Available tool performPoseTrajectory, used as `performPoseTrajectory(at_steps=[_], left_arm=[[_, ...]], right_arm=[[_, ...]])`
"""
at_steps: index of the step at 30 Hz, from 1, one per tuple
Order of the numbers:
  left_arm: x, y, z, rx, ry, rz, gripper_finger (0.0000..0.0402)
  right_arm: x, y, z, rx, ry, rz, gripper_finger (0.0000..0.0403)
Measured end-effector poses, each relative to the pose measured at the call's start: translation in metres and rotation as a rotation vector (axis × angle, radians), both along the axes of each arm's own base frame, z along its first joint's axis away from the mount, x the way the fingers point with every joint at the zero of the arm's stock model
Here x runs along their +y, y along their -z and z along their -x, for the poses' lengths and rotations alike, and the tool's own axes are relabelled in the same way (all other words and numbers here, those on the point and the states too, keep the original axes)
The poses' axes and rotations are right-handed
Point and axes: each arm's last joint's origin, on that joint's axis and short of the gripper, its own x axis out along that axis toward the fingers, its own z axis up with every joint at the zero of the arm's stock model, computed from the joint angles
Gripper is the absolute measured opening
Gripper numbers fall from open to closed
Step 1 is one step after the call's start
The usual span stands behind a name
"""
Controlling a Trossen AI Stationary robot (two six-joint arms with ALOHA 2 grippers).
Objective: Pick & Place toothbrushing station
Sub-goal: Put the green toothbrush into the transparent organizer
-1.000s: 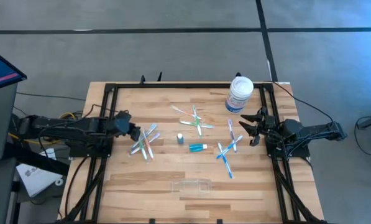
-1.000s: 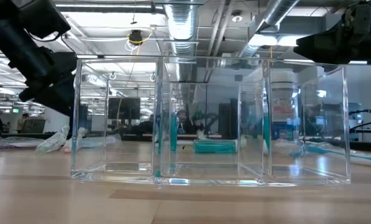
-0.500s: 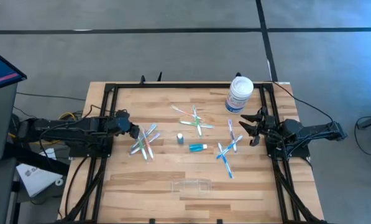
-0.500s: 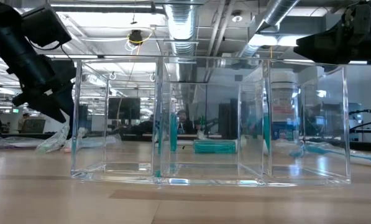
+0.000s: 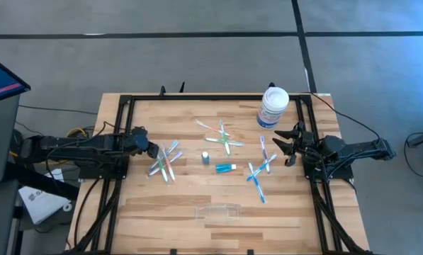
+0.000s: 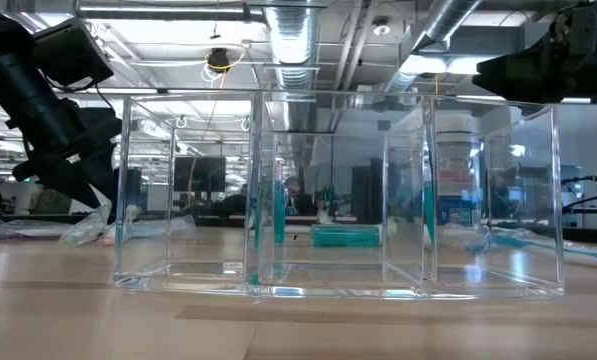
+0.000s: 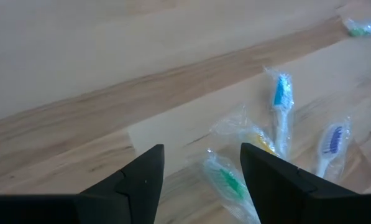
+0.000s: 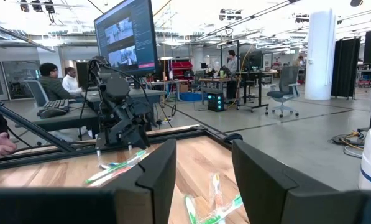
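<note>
Wrapped toothbrushes lie flat on the wooden table in three loose piles: a left pile [image 5: 165,161], a middle pile [image 5: 224,137] and a right pile [image 5: 259,171]. A short teal tube [image 5: 226,168] lies between them. The clear tray [image 5: 217,211] stands near the front edge and fills the low view [image 6: 338,200]. My left gripper [image 5: 151,150] hangs open just left of the left pile. In its wrist view [image 7: 201,180] the green brush [image 7: 225,180] shows between the fingers and a blue one [image 7: 281,99] beyond, neither touched. My right gripper [image 5: 290,145] waits open at the right edge [image 8: 204,168].
A big white tub with a blue label [image 5: 273,106] stands at the far right, near my right arm. A small white and teal item [image 5: 206,157] stands left of the tube. A black frame [image 5: 119,134] runs along the table's sides. Bare wood lies around the tray.
My left gripper has sunk a little toward the left pile of toothbrushes, still open. My right arm has kept still, and nothing on the table has moved.
</note>
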Motion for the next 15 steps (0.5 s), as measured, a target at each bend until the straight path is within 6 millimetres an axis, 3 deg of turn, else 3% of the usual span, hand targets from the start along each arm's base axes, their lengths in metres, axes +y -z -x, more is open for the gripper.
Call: performPoseTrajectory(at_steps=[15], left_arm=[[-0.0006, 0.0072, 0.0002, -0.018, 0.008, 0.013, 0.0167]], right_arm=[[0.0000, 0.0000, 0.0000, 0.000, 0.000, 0.000, 0.0147]])
